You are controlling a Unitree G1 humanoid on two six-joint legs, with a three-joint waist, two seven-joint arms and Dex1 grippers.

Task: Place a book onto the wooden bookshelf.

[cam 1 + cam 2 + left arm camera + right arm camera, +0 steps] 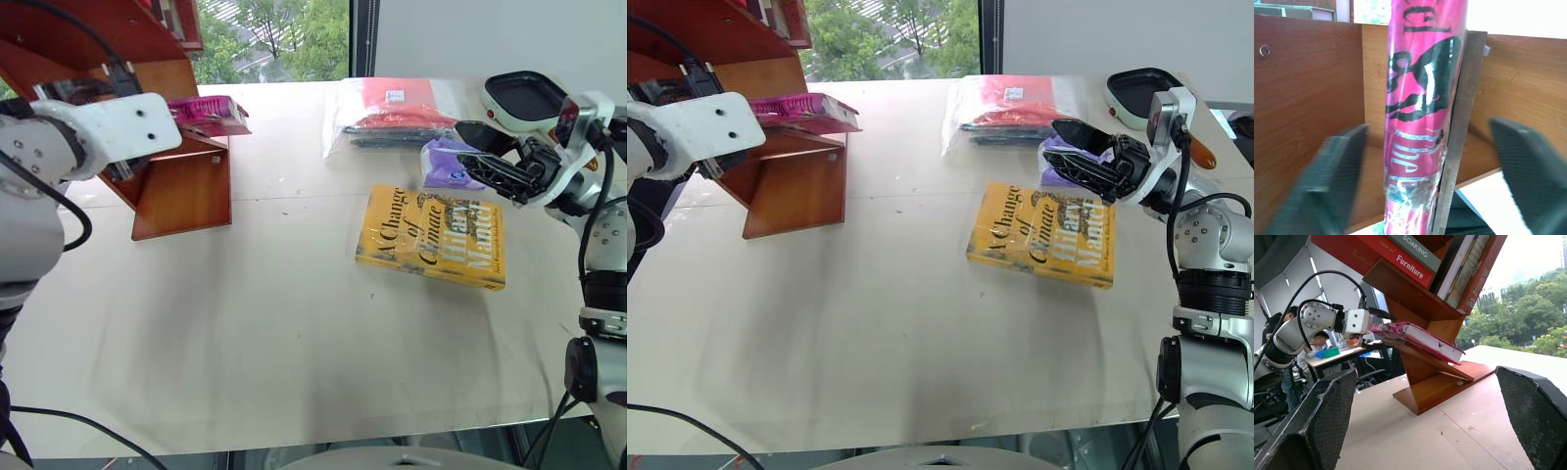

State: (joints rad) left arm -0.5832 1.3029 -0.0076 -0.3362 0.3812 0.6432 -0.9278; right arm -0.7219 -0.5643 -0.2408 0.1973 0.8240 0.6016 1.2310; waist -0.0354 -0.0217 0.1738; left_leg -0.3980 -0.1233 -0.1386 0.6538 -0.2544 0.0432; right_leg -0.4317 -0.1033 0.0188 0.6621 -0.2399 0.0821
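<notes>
Pink book [1418, 337] lies on the wooden bookshelf [1435, 382]; both grippers' jaws gape wide, holding nothing.

Pink book lying on the low board of the wooden bookshelf [789, 181], the left arm nearby.

The book [808, 110] lies flat on a shelf board at the bookshelf's near end, one end jutting past the slanted side panel toward the middle of the table [882, 323]. The left arm's white forearm reaches in against the book's other end; its fingers are hidden. Well apart from the bookshelf, across the table, a yellow book [1043, 235] lies face up. The right gripper [1083, 157] hovers well above the table near that yellow book's far edge, its black fingers spread and pointing toward the bookshelf, empty. Behind it lie a purple packet [1058, 162], a clear bag of red and dark items [1004, 108] and a white tray [1141, 93].
</notes>
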